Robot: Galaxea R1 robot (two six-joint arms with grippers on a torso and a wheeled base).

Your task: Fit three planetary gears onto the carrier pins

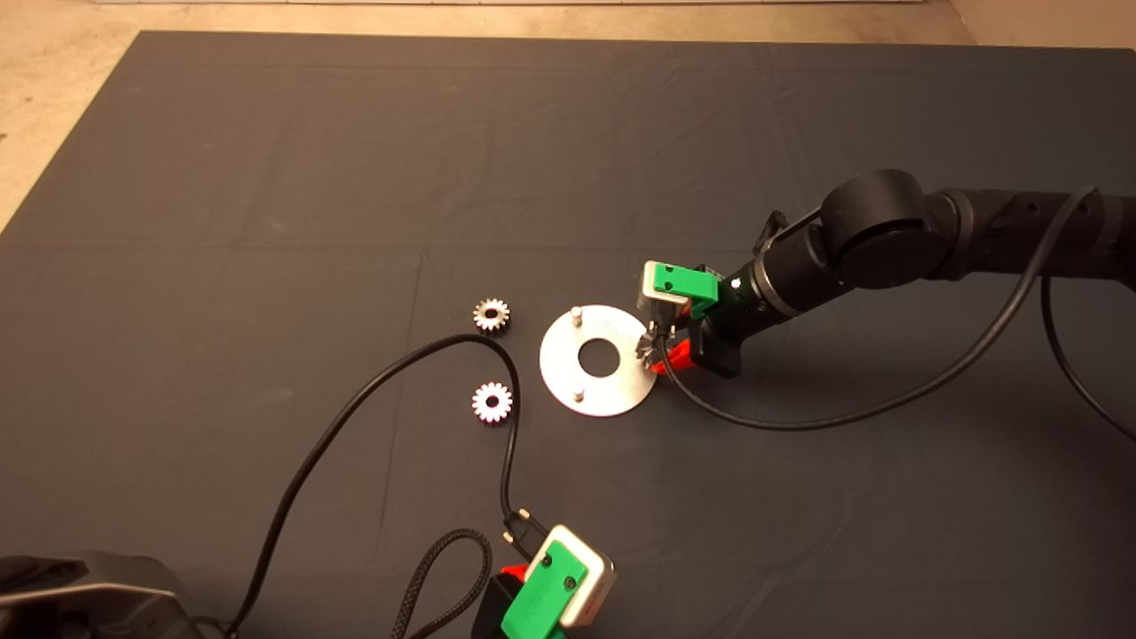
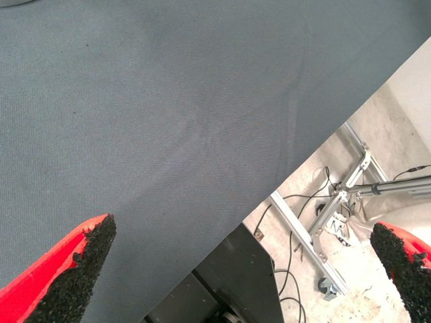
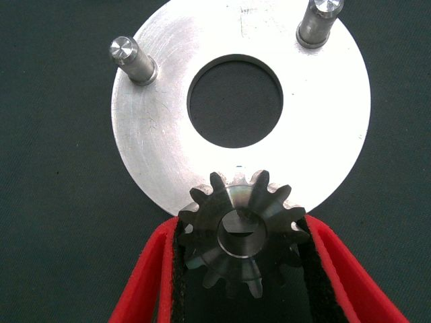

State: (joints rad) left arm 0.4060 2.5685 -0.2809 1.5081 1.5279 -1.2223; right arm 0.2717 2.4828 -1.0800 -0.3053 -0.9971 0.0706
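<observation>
Dark grey cloth mat [image 1: 266,177] covers the tabletop, with pale floor [image 1: 53,98] showing past its edge.

Near the middle of the mat lies a flat round silver metal disc [image 1: 568,377] with a big hole in the middle. Seen from above, two short silver carrier pins stand on it, one at 11 o'clock [image 1: 576,313] and one at 7 o'clock [image 1: 578,390]. At the disc's 3 o'clock edge, the right gripper [image 1: 655,348] holds a small shiny toothed planetary gear [image 3: 240,232] between its two red fingers [image 3: 145,282]. This gear sits over the disc's rim; I cannot tell if a pin is under it.

Two more small silver gears lie flat on the mat off the disc's 9 o'clock side, apart from it. One [image 1: 492,315] is farther up, one [image 1: 492,402] is lower. A thin black cable [image 1: 355,408] curves between them.

The left gripper [image 1: 532,586] waits at the 6 o'clock edge of the mat. Its fingers [image 2: 81,262] are spread wide with nothing between them.
</observation>
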